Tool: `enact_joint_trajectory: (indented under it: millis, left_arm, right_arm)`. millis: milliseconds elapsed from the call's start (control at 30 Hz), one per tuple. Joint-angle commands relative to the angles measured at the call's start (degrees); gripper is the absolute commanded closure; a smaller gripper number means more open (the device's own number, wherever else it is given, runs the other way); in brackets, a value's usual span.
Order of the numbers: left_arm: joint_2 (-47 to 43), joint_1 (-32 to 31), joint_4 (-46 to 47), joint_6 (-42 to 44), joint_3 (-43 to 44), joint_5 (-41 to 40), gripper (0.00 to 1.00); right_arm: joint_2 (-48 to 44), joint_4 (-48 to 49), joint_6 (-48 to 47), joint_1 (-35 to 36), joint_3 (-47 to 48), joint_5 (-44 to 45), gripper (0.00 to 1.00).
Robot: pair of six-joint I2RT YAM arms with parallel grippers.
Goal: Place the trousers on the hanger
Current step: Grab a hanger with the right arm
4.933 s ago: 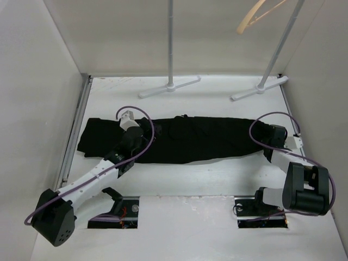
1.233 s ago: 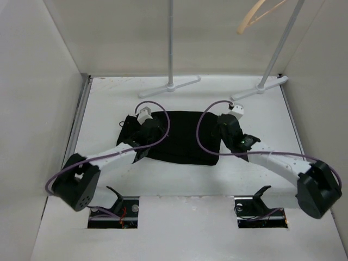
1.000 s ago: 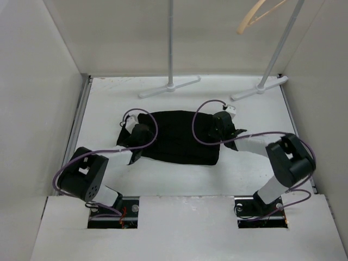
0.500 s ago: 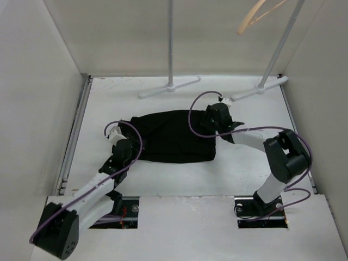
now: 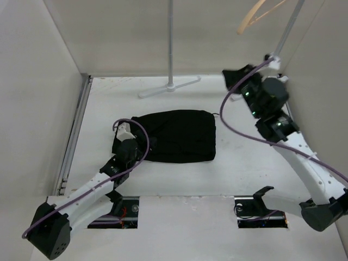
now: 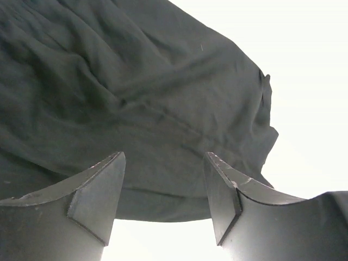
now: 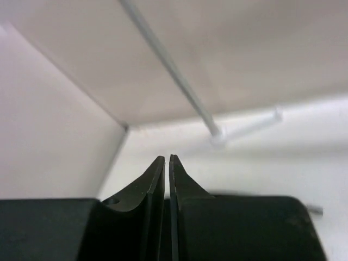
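Trousers [image 5: 176,136] now folded in 2, mid-desk [image 5: 244,163], nearer left edge. Left gripper [image 6: 163,182] jaws apart at trousers' left end, empty. Right gripper [image 7: 167,163] pinched together, empty, risen toward far-right corner below hanger [image 5: 255,16]. Hanger fetch likely next.

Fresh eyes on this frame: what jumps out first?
The black trousers catch the eye first, folded into a compact block mid-table. The left gripper is low at their left edge, jaws open. The right gripper is high at the back right, jaws shut on nothing, and the tan hanger shows at the top right of the overhead view.
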Motion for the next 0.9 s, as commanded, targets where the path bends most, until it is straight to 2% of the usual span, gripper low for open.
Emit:
enact_joint_trajectory:
  millis: [0,100,267,367,567,700,867]
  left_arm:
    - [2.61,-3.51,5.50,1.94,1.86,0.26,0.43]
    - [4.55,-5.97,5.94,3.00,2.65,1.23,0.43]
    - [5.79,-8.79,5.94,4.32,3.70,2.11,0.42]
    - [5.87,-9.23,6.12,4.41,3.71,3.07,0.41]
    - [8.68,-9.41,6.12,4.50,4.05,5.45,0.41]
    - [10.09,-9.41,6.38,4.58,4.76,5.89,0.41]
    - [10.71,-9.67,6.74,4.67,4.94,5.89,0.41]
  right_arm:
    - [0.70,-0.59,-1.03,-7.14,13.24,-2.79,0.84]
    - [7.19,-3.48,1.16,-14.18,25.71,-6.13,0.72]
    - [21.69,-10.61,4.86,-22.27,46.56,-13.33,0.37]
    - [26.62,-11.84,6.18,-24.83,53.60,-16.15,0.25]
    - [32.34,-13.52,10.31,-29.84,60.64,-18.44,0.23]
    - [37.52,-12.99,13.73,-31.42,65.91,-24.06,0.23]
    - [39.82,-7.91,15.67,-31.52,66.37,-27.84,0.23]
